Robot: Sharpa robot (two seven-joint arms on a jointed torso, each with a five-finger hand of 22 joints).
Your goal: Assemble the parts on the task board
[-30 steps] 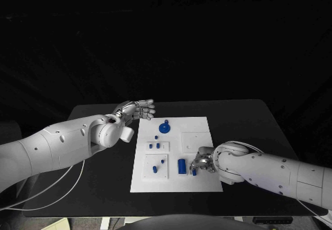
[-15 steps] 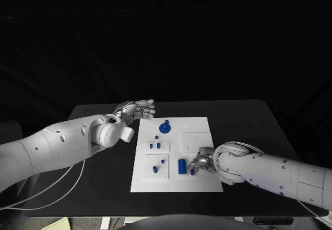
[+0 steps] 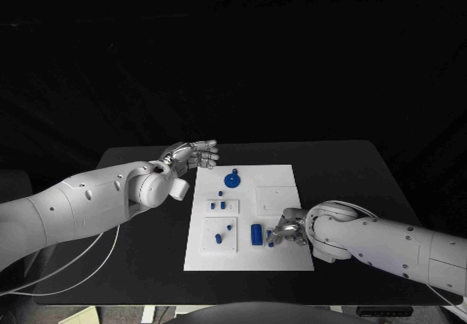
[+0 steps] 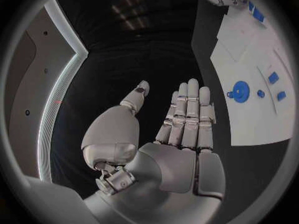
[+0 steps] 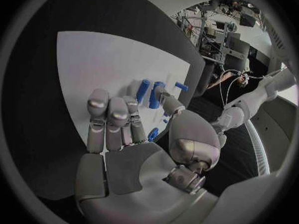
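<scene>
black table [image 3: 341,169] | bears the board | white cable [image 3: 68,266] at its left edge

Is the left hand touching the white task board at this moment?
Apart. In the left wrist view, bare black table separates the left hand from the task board.

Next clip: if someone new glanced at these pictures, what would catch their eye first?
The white task board in the middle of the black table, dotted with small blue parts, such as the round blue part near its far end. Next, the right hand low over the board's near right area beside a blue cylinder lying on its side, and the left hand raised off the board's far left corner, holding nothing.
</scene>
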